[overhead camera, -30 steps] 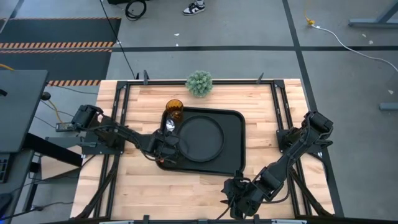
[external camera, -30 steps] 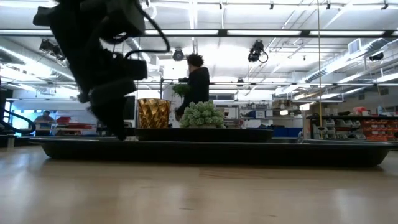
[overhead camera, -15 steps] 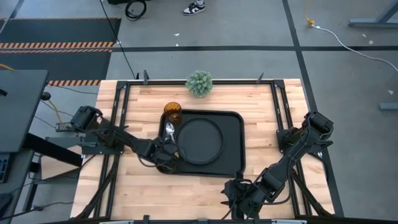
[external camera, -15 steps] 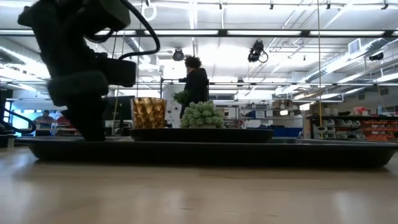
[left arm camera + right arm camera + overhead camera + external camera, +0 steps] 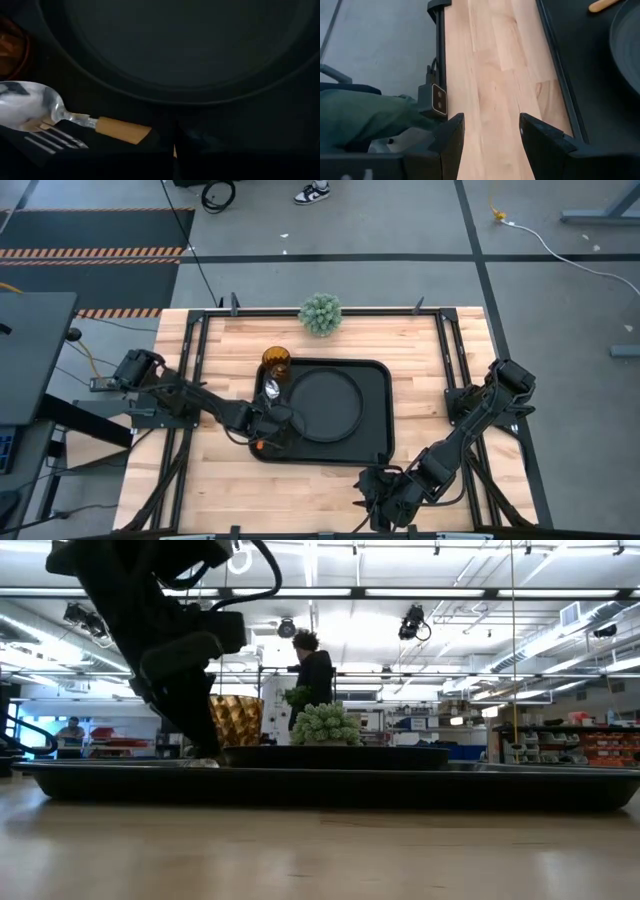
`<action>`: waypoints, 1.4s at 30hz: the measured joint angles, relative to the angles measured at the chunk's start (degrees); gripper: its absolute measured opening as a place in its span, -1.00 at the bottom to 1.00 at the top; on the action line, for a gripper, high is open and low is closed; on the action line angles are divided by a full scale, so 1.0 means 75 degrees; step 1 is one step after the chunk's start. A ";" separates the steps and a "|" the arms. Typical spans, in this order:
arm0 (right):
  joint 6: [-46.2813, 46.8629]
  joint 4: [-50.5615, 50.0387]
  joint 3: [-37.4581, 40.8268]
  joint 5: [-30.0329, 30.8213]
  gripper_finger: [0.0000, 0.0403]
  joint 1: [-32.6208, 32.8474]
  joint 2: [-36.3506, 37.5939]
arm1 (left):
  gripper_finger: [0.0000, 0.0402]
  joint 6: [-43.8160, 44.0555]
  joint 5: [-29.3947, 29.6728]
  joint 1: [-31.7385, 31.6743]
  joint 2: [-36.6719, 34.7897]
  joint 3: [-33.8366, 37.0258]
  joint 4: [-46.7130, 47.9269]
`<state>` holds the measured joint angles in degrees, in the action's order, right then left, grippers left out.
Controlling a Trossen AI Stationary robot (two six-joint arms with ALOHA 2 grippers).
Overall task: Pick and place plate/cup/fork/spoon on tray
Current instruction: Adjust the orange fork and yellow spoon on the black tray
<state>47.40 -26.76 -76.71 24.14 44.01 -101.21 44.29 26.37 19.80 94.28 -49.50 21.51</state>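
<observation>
Tray (image 5: 378,412), black, rectangular, lying mid-table with the round plate (image 5: 322,404) resting inside it. Left gripper (image 5: 262,427): down over the tray's left end, jaws drawn together; whether they pinch the fork handle cannot be told, since the wrist view shows only dark fingers at its edge. Spoon (image 5: 30,106): just ahead of that gripper, shiny bowl and orange-yellow handle lying on the tray floor between plate rim and tray wall. Fork (image 5: 56,139): directly beside the spoon, tines next to the spoon's neck, apparently touching or overlapping; a spot of orange handle shows under the gripper from above. Cup (image 5: 277,361): amber, upright, beyond the spoon at the tray's far left corner; on the rim or just outside it is unclear. Right gripper (image 5: 490,132): parked at the near right table edge, fingers apart, empty, close to the tray's near right corner. Green spiky plant (image 5: 320,314): far table edge, uninvolved. Risks, judged: lifting away while the fingers remain closed could drag the fork off the tray or knock the spoon; a sideways retreat could catch the plate rim or tip the cup.
</observation>
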 joint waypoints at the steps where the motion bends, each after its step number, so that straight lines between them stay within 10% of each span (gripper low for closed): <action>1: 0.0000 0.0000 0.0000 0.0000 -0.02 0.0000 0.0000 | -0.96 0.0000 -0.0004 -0.0029 0.0000 0.0001 0.0033; 29: -0.0083 -0.0012 0.0000 -0.0112 -0.02 0.0020 0.0000 | -0.96 -0.0613 -0.2974 0.0612 -0.0026 -0.0125 0.0288; 42: 0.0072 -0.0012 0.0000 -0.0169 -0.02 0.0020 0.0000 | -0.96 -0.0796 -0.2064 0.0597 -0.0029 -0.1067 0.3012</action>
<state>47.93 -26.85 -76.71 22.87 44.16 -101.21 38.33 10.89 24.27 94.07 -57.49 44.09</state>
